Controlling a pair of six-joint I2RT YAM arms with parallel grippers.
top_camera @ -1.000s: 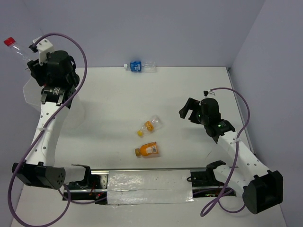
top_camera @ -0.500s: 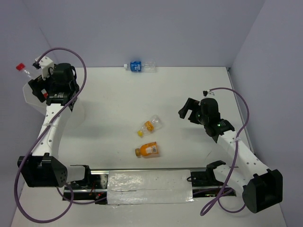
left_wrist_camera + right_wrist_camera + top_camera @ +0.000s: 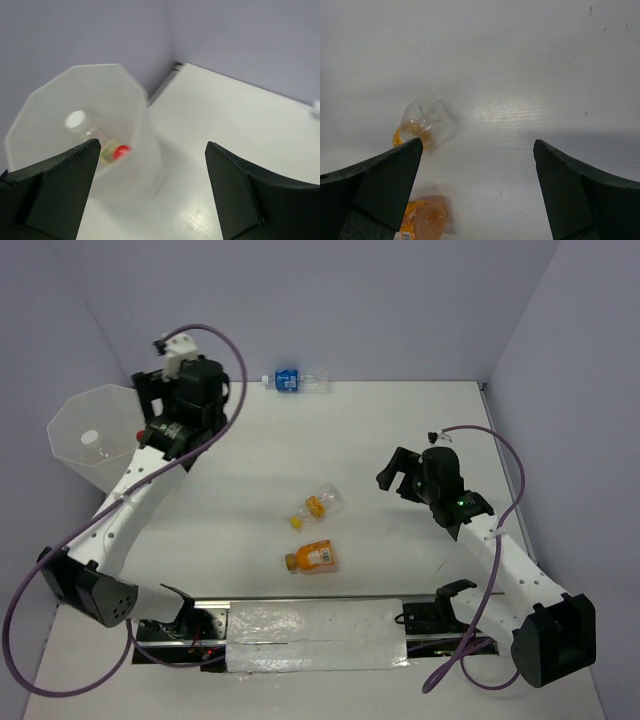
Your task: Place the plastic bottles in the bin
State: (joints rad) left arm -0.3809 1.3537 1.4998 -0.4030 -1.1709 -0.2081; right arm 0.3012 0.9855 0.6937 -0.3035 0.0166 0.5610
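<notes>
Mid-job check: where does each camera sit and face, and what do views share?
Top external: above and behind the robot, looking down on the table; left arm and right arm show.
Left wrist: on the left arm, facing into the bin; left gripper open.
Right wrist: on the right arm, facing the orange bottles; right gripper open.
Shared: top and left wrist both show the bin; top and right wrist, the orange bottles.

A robot lab cell: bare lilac walls (image 3: 380, 300) enclose a white surface (image 3: 400, 420); cabled left arm (image 3: 120, 512) and right arm (image 3: 500, 552) are bolted at its near edge.
</notes>
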